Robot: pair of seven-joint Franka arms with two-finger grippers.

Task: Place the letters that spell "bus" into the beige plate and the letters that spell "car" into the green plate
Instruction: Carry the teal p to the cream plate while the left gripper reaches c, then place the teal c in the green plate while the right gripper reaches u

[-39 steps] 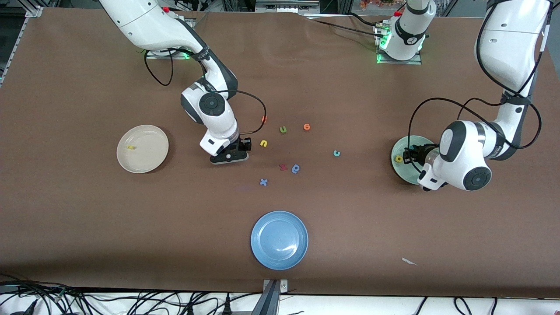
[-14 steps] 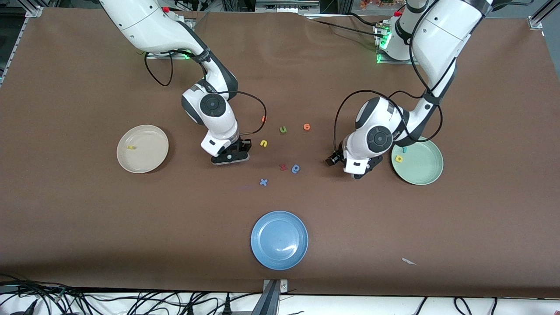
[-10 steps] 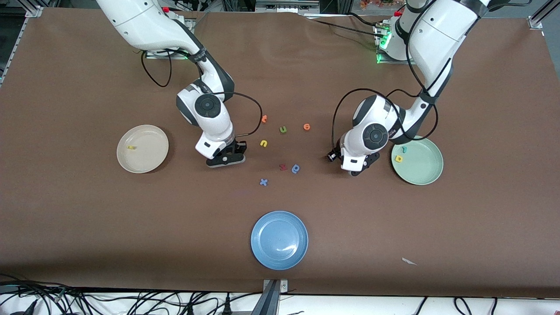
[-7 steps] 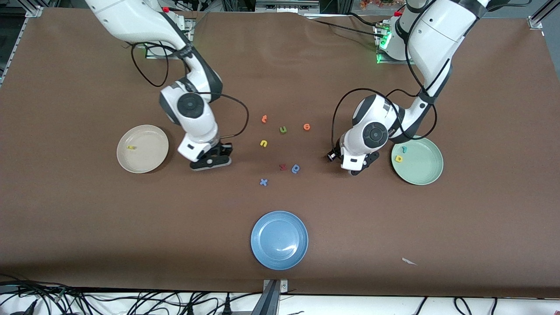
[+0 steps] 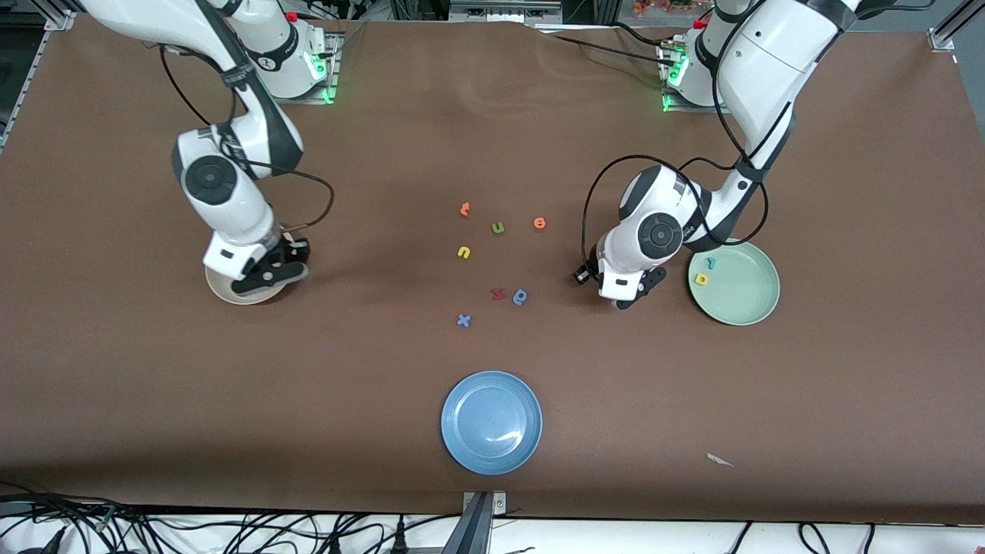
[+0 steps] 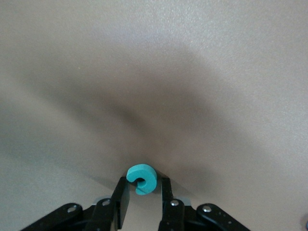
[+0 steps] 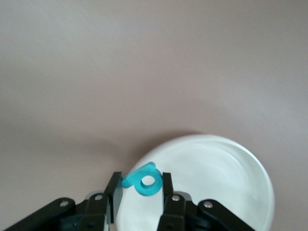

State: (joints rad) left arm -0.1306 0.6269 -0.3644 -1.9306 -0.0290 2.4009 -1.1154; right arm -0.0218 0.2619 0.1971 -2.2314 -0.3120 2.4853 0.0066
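Green plate (image 5: 740, 296) holds yellow "a" (image 5: 701, 279) and teal "r" (image 5: 711, 263). Left gripper (image 6: 143, 199) sits low on the table just beside it, fingers closing on teal "c" (image 6: 141, 179). Right gripper (image 7: 140, 195) is over the beige plate (image 7: 226, 192) rim, clamped on teal "b" (image 7: 143, 181); plate contents hidden by the arm. Blue plate (image 5: 492, 422): nothing in it. Yellow "u" (image 5: 463, 251) lies mid-table among the loose letters.

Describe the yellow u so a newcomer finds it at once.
Start at the blue plate near the front camera, then go farther from the camera to the loose letter cluster mid-table. There the yellow u lies on the right arm's side, beside and slightly nearer than the green u. It is the cluster's only yellow letter.
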